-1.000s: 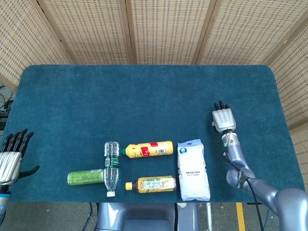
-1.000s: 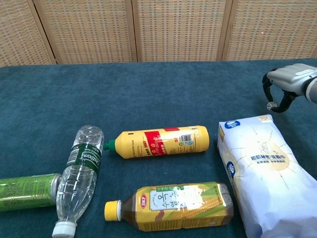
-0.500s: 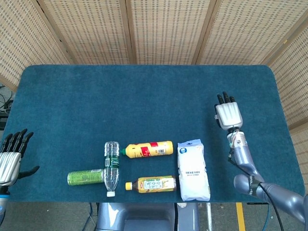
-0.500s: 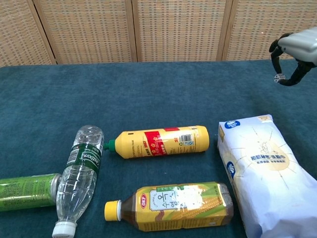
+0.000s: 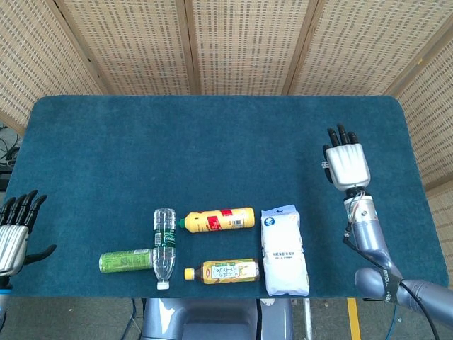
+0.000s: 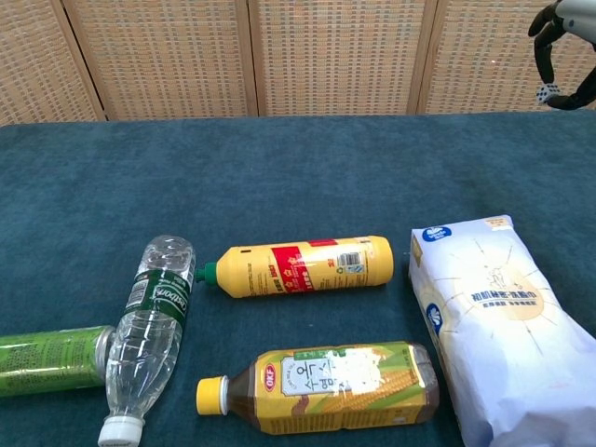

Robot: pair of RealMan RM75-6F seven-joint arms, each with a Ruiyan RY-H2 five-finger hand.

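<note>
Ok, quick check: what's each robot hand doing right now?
Left robot hand: open, holding nothing, at the table's left edge.
Right robot hand: open, holding nothing, raised beyond the white bag.

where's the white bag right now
In the head view the white bag lies flat near the table's front edge, right of centre, just right of the yellow bottle and the corn tea bottle; the right hand hovers apart, farther right.

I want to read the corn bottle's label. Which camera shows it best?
The chest view: the corn bottle lies close and large, its label pictures plain. The head view shows the whole bottle from above, but small, its print unreadable.
</note>
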